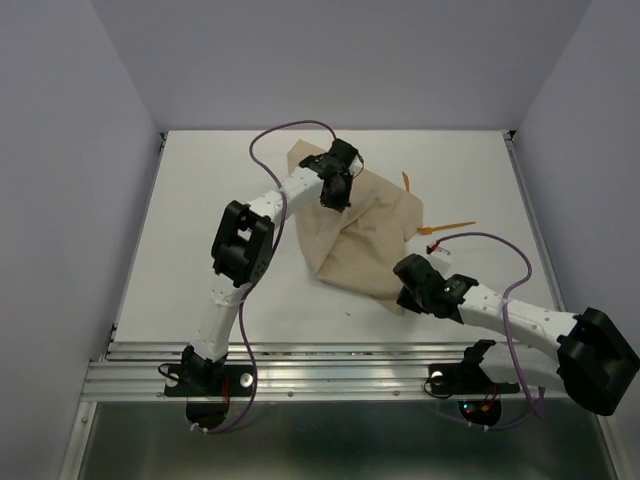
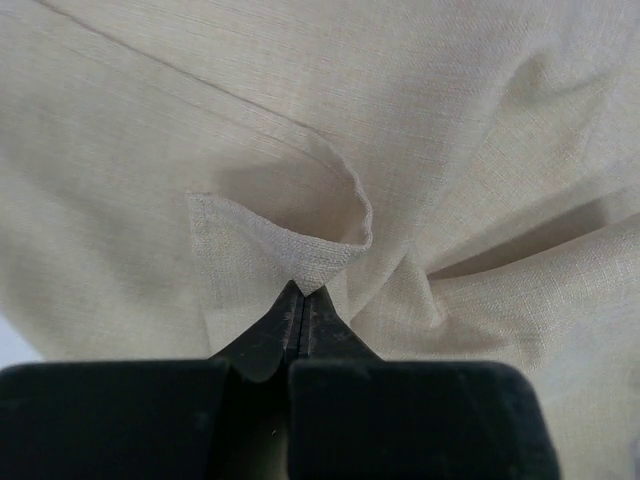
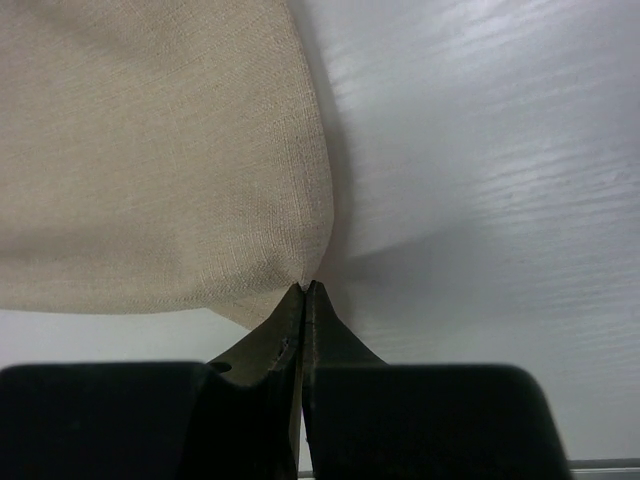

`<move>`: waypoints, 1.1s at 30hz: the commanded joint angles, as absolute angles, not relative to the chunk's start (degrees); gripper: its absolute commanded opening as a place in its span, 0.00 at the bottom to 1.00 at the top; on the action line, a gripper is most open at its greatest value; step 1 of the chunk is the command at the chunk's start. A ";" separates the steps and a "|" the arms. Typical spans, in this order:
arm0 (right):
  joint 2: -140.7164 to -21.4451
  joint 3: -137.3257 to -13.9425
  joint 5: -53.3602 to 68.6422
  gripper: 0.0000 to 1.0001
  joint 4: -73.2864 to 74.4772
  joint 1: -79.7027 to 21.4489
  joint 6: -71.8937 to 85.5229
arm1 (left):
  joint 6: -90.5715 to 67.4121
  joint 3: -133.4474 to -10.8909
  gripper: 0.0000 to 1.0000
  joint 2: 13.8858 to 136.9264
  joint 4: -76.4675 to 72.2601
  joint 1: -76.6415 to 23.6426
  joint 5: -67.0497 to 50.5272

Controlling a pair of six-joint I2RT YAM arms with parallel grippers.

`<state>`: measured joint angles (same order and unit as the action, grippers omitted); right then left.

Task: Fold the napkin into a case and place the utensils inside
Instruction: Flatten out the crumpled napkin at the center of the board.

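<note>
The tan-beige napkin (image 1: 365,235) lies rumpled and partly lifted in the middle of the white table. My left gripper (image 1: 335,190) is shut on one of its corners, over its middle; in the left wrist view the cloth corner (image 2: 300,262) is pinched at the gripper's tip (image 2: 303,290). My right gripper (image 1: 405,297) is shut on the near right corner; in the right wrist view the cloth (image 3: 180,170) bulges from the gripper's tip (image 3: 308,287). Two orange utensils lie past the cloth's right edge: one (image 1: 406,181) further back, one (image 1: 446,227) nearer the right. No folded case shows.
Purple cables (image 1: 285,130) loop over both arms. The table's near metal rail (image 1: 330,365) runs along the front. Grey walls close in the left, the back and the right.
</note>
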<state>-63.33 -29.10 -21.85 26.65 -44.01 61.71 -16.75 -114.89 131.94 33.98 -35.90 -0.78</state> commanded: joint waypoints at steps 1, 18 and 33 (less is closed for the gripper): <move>-68.09 -35.41 -25.58 0.01 23.13 -41.06 55.32 | -16.08 -116.99 0.00 119.91 34.46 -29.64 -0.86; -88.79 -93.43 -22.16 0.01 15.99 -25.84 26.01 | -21.09 -124.48 0.00 97.51 34.72 -3.34 -12.92; -76.02 -50.02 -10.63 0.50 18.72 -25.84 40.07 | -29.36 -49.40 0.53 71.89 21.18 -3.08 -18.81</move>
